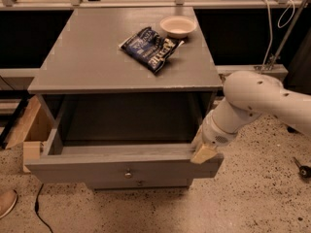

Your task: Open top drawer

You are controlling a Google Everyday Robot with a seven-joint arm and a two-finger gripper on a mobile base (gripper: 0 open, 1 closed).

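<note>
The top drawer (pixel 97 168) of the gray cabinet stands pulled far out toward me. Its front is a wide gray panel with a small round metal knob (pixel 128 173) at its centre. The drawer's inside looks empty. My gripper (pixel 203 152) sits at the drawer front's right top corner, on the end of the white arm (pixel 252 101) that comes in from the right. Its tan tip rests on the front's upper edge. A lower drawer front (pixel 141 183) shows just beneath.
On the cabinet top (pixel 87 57) lie a dark blue snack bag (pixel 150 47) and a small white bowl (pixel 178 26). A wooden box (pixel 30 130) stands on the floor at the left. A black cable (pixel 41 212) runs across the speckled floor. Railings stand behind.
</note>
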